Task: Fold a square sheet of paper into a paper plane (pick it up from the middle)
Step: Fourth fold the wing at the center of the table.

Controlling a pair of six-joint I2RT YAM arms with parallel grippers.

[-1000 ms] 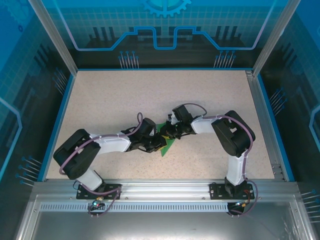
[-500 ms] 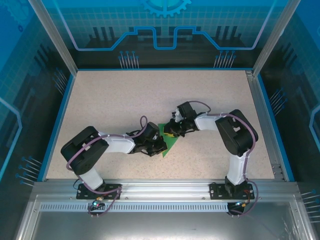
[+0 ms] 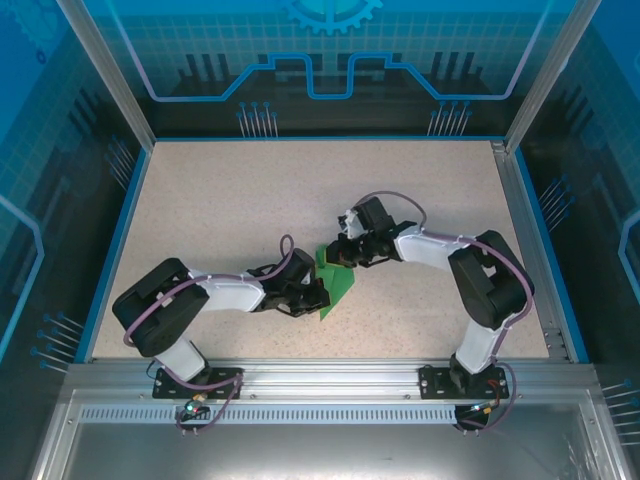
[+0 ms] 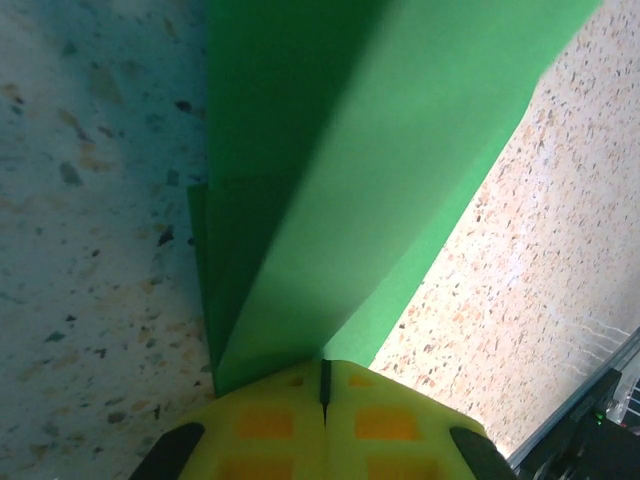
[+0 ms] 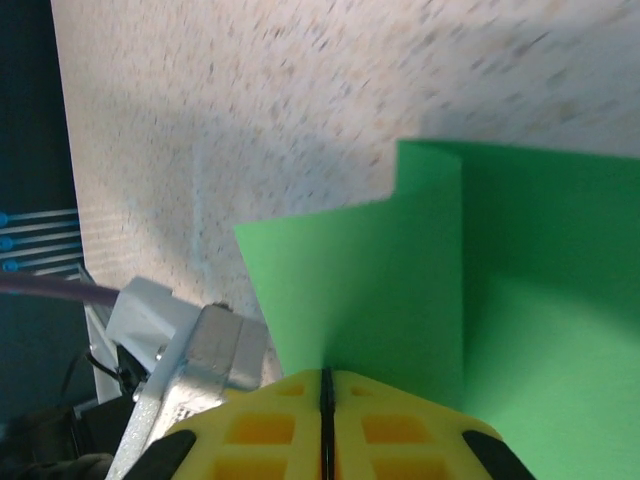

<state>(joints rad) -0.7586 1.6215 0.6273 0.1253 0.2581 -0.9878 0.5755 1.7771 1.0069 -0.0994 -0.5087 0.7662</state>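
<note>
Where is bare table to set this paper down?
Bare: the far half of the table up to the back rail, and the near strip along the front rail. Crowded: centre, where left tool and right tool pinch the green paper.

Robot test cell, lab-type setting. Boxed enclosure with aluminium frame posts point(image 3: 105, 75) at the corners. The blue translucent wall panels point(image 3: 330, 50) carry a printed gear-and-circuit graphic. The speckled beige surface point(image 3: 230, 190) is edged in blue trim point(image 3: 115, 250). A left arm point(image 3: 225, 290) and a right arm point(image 3: 430, 248), white and black, are bolted to a slotted aluminium rail point(image 3: 330, 378) along the near edge.
</note>
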